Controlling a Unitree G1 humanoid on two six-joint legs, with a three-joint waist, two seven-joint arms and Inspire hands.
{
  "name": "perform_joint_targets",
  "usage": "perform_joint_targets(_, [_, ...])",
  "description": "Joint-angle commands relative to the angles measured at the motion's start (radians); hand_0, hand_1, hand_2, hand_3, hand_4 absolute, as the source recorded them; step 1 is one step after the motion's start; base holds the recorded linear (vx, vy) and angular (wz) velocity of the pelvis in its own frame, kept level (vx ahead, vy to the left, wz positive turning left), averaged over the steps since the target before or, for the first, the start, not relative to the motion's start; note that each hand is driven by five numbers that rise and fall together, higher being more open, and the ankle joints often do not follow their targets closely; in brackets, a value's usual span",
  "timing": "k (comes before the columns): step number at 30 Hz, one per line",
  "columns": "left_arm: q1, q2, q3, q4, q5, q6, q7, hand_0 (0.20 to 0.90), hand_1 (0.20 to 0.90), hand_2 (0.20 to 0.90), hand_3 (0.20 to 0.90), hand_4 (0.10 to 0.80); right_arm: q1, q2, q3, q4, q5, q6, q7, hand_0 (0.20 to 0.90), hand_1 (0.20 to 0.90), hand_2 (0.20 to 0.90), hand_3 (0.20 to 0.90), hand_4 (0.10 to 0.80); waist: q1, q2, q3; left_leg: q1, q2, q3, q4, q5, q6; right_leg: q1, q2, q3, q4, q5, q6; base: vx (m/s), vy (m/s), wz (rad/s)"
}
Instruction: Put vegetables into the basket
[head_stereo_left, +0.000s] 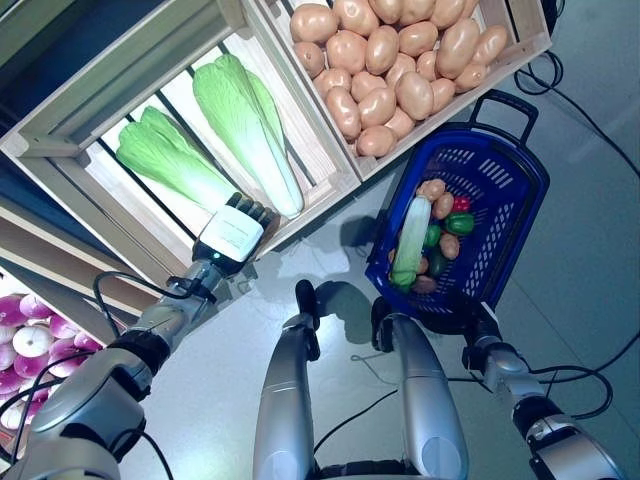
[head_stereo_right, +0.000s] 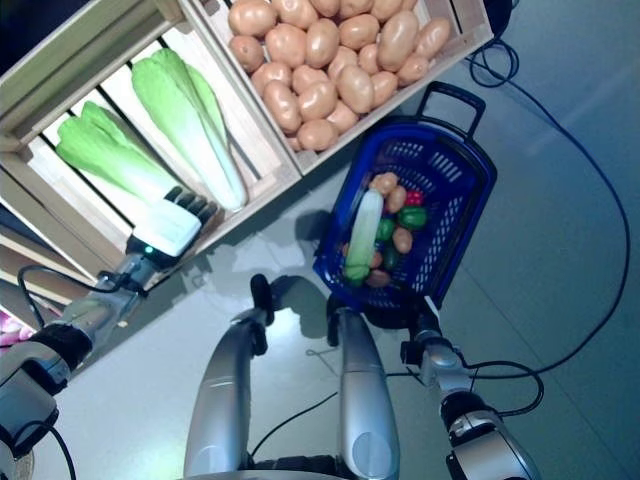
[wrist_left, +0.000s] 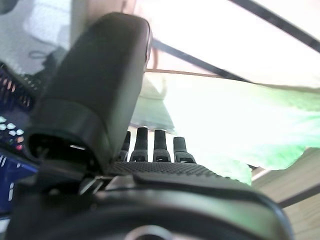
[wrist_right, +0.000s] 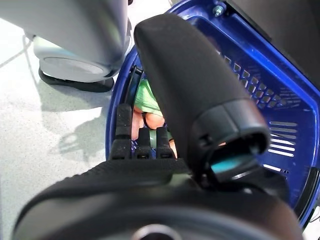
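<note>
Grey floor runs beneath slatted wooden crates in the left eye view; one crate holds two long cabbages with pale ribs and ruffled green leaves, its neighbour a heap of smooth tan potatoes; purple onions show at the lower left. The left hand sits at the crate's front edge, touching or just short of the cabbage's pale stem end; the blue plastic basket, lattice-walled with a dark loop handle, stands on the floor and already holds a cabbage, potatoes and small green and red vegetables.

From the right eye view, the same layout holds; the right hand rests at the basket's near rim.

Through the left wrist view, the left hand's fingers reach nearly straight toward the cabbage, the thumb raised apart, nothing yet enclosed; the step in hand seems to be reaching for another cabbage, and the next move likely calls for sliding the fingers around the firm stem and closing before lifting clear of the crate wall.

Seen in the right wrist view, the right hand's fingers hook over the basket's rim with the thumb over the inside, resting open, not gripping it.
</note>
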Motion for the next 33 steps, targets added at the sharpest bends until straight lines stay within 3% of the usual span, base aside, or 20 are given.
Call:
perform_joint_targets(1, [-0.036, 0.021, 0.088, 0.031, 0.013, 0.115, 0.061, 0.9, 0.9, 0.9, 0.9, 0.8, 0.08, -0.041, -0.015, -0.028, 0.033, -0.001, -0.052, 0.9, 0.9, 0.9, 0.9, 0.8, -0.011, 0.003, -0.002, -0.043, -0.002, 0.023, 0.165, -0.184, -0.005, -0.008, -0.002, 0.043, -0.119, 0.134, 0.037, 0.012, 0.062, -0.01])
perform_joint_targets(4, [-0.033, 0.021, 0.091, 0.051, 0.038, 0.148, 0.066, 0.9, 0.9, 0.9, 0.9, 0.8, 0.083, -0.05, -0.023, -0.047, 0.038, -0.006, -0.055, 0.9, 0.9, 0.9, 0.9, 0.8, -0.014, 0.002, -0.002, -0.077, 0.001, 0.02, 0.179, -0.185, -0.002, -0.046, -0.002, 0.043, -0.098, 0.134, 0.035, 0.041, 0.051, 0.0])
perform_joint_targets(5, [-0.023, 0.024, 0.093, 0.051, 0.049, 0.158, 0.076, 0.9, 0.9, 0.9, 0.9, 0.8, 0.096, -0.054, -0.023, -0.065, 0.036, -0.005, -0.06, 0.9, 0.9, 0.9, 0.9, 0.8, -0.014, 0.001, -0.002, -0.073, 0.0, 0.014, 0.191, -0.211, -0.008, -0.042, -0.002, 0.048, -0.087, 0.112, 0.043, 0.021, 0.036, 0.01])
perform_joint_targets(6, [-0.025, 0.027, 0.098, 0.05, 0.052, 0.161, 0.079, 0.9, 0.9, 0.9, 0.9, 0.8, 0.095, -0.057, -0.025, -0.073, 0.036, -0.004, -0.062, 0.9, 0.9, 0.9, 0.9, 0.8, -0.014, 0.0, -0.002, -0.093, 0.003, 0.019, 0.186, -0.186, -0.001, -0.062, -0.002, 0.044, -0.092, 0.134, 0.035, 0.084, 0.032, 0.0])
perform_joint_targets(7, [-0.012, 0.029, 0.105, 0.052, 0.06, 0.179, 0.088, 0.9, 0.9, 0.9, 0.9, 0.8, 0.108, -0.061, -0.027, -0.091, 0.035, -0.003, -0.068, 0.9, 0.9, 0.9, 0.9, 0.8, -0.014, -0.001, -0.002, -0.09, 0.0, 0.013, 0.199, -0.212, -0.006, -0.059, -0.002, 0.049, -0.08, 0.112, 0.042, 0.006, 0.037, -0.04])
perform_joint_targets(11, [0.028, 0.038, 0.145, 0.066, 0.055, 0.224, 0.179, 0.9, 0.9, 0.9, 0.9, 0.8, 0.148, -0.084, -0.044, -0.135, 0.032, -0.017, -0.068, 0.9, 0.9, 0.9, 0.9, 0.8, -0.013, -0.006, -0.002, -0.135, 0.002, 0.003, 0.218, -0.211, -0.004, -0.107, -0.003, 0.045, -0.048, 0.113, 0.043, 0.032, 0.047, -0.03])
perform_joint_targets(15, [0.027, 0.058, 0.171, 0.078, 0.066, 0.219, 0.235, 0.9, 0.9, 0.9, 0.9, 0.8, 0.165, -0.097, -0.049, -0.168, 0.035, -0.019, -0.067, 0.9, 0.9, 0.9, 0.9, 0.8, -0.011, -0.015, -0.002, -0.181, 0.009, -0.005, 0.243, -0.212, -0.004, -0.148, -0.004, 0.043, -0.021, 0.114, 0.04, 0.006, 0.019, 0.0])
perform_joint_targets(25, [-0.019, 0.113, 0.18, 0.061, 0.067, 0.213, 0.224, 0.9, 0.9, 0.9, 0.9, 0.8, 0.199, -0.114, -0.049, -0.253, 0.055, -0.001, -0.056, 0.9, 0.9, 0.9, 0.9, 0.8, -0.018, -0.022, -0.002, -0.222, 0.003, -0.011, 0.279, -0.223, -0.005, -0.192, -0.007, 0.042, 0.018, 0.114, 0.043, 0.05, 0.015, 0.01])
perform_joint_targets(26, [-0.022, 0.116, 0.182, 0.059, 0.068, 0.212, 0.209, 0.792, 0.792, 0.792, 0.792, 0.728, 0.203, -0.114, -0.05, -0.262, 0.055, 0.005, -0.057, 0.9, 0.9, 0.9, 0.9, 0.8, -0.02, -0.021, -0.002, -0.22, 0.002, -0.009, 0.279, -0.225, -0.005, -0.192, -0.007, 0.044, 0.02, 0.114, 0.045, 0.062, 0.039, -0.03])
perform_joint_targets(27, [-0.023, 0.118, 0.183, 0.057, 0.065, 0.21, 0.206, 0.792, 0.792, 0.792, 0.792, 0.728, 0.206, -0.114, -0.051, -0.269, 0.049, 0.011, -0.058, 0.9, 0.9, 0.9, 0.9, 0.8, -0.022, -0.019, -0.002, -0.217, 0.002, -0.007, 0.278, -0.226, -0.005, -0.191, -0.008, 0.044, 0.019, 0.114, 0.047, 0.062, 0.043, -0.04])
perform_joint_targets(28, [-0.024, 0.118, 0.186, 0.057, 0.066, 0.208, 0.196, 0.571, 0.571, 0.571, 0.571, 0.58, 0.208, -0.114, -0.051, -0.269, 0.047, 0.012, -0.057, 0.9, 0.9, 0.9, 0.9, 0.8, -0.023, -0.018, -0.002, -0.215, 0.002, -0.006, 0.278, -0.225, -0.006, -0.19, -0.009, 0.045, 0.019, 0.115, 0.047, 0.053, 0.04, -0.02])
perform_joint_targets(32, [-0.032, 0.12, 0.178, 0.042, 0.062, 0.206, 0.179, 0.531, 0.531, 0.531, 0.531, 0.554, 0.214, -0.116, -0.051, -0.267, 0.039, 0.017, -0.053, 0.9, 0.9, 0.9, 0.9, 0.8, -0.027, -0.016, -0.002, -0.219, 0.006, -0.003, 0.28, -0.224, -0.009, -0.194, -0.012, 0.049, 0.02, 0.117, 0.049, 0.024, 0.009, -0.02])
perform_joint_targets(33, [-0.035, 0.126, 0.177, 0.034, 0.055, 0.21, 0.163, 0.352, 0.352, 0.352, 0.352, 0.435, 0.222, -0.118, -0.051, -0.272, 0.041, 0.014, -0.054, 0.9, 0.9, 0.9, 0.9, 0.8, -0.029, -0.015, -0.002, -0.214, 0.008, 0.0, 0.275, -0.223, -0.008, -0.19, -0.012, 0.048, 0.015, 0.116, 0.049, 0.0, 0.0, 0.0])
